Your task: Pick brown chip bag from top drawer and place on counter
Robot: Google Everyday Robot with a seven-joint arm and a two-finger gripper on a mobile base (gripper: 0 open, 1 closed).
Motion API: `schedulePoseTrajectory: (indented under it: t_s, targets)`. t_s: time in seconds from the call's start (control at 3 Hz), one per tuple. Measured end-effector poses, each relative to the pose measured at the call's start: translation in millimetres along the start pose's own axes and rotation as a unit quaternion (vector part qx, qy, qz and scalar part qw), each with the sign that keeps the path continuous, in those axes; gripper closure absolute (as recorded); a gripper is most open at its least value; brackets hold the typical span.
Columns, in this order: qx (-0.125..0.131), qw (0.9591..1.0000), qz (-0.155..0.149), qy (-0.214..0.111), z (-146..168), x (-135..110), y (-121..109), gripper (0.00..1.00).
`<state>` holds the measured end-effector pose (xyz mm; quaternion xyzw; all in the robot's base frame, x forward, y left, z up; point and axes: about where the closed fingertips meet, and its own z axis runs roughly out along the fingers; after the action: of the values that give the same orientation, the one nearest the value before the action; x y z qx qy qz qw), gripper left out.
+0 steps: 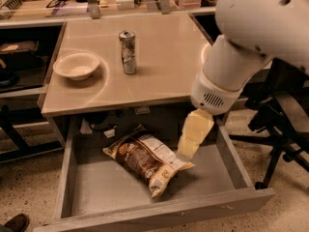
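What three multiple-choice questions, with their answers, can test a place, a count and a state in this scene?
1. Where does the brown chip bag lie? A) on the floor B) in the top drawer C) on a chair
2. How many cans stand on the counter? A) one B) two C) three
3. The top drawer is: A) shut B) open C) taken out

Answers: 1 B, it rests on the drawer's bottom; 2 A, a single can stands beside the bowl; 3 B, the gripper hangs over it at the bag's right end.
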<state>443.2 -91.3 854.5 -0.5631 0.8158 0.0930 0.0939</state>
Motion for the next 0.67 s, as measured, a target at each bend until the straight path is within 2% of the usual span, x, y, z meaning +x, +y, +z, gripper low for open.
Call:
schedulePoseTrajectory:
  t_s: [0.33,0.67]
  targets:
    - [-0.033,0.9995,0.001,-0.002,38.6,-15.0,19.5,0.0]
    - [-0.034,0.9994,0.001,-0.001,40.6,-14.8,20.7,0.0]
